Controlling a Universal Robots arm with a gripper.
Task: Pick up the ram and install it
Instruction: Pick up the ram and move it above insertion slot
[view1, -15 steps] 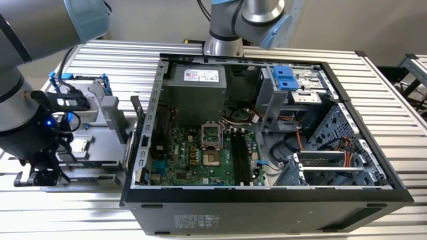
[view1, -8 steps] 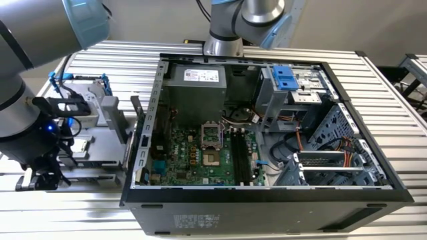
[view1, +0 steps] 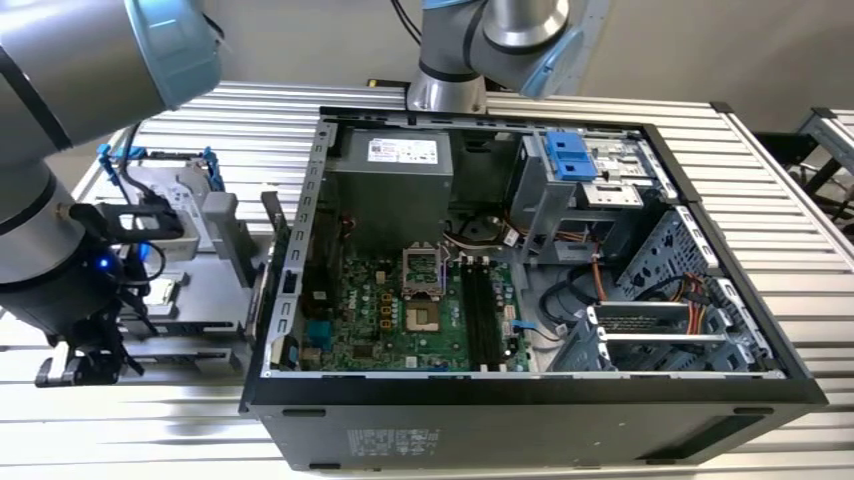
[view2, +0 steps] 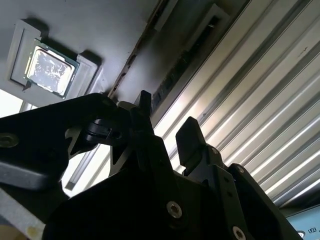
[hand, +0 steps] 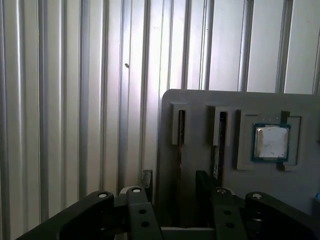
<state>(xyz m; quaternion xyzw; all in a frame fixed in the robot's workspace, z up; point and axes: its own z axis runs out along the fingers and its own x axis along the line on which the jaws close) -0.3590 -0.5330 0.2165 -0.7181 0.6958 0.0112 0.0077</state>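
Underneath everything, a table (view1: 787, 190) of silvery ribbed metal slats (hand: 75, 100), streaked with bright reflected light in both wrist views. Behind it in the exterior view, a plain pale wall (view1: 707, 50), shaded darker toward the right. At the exterior view's right edge, part of a second slatted metal stand (view1: 834, 135).
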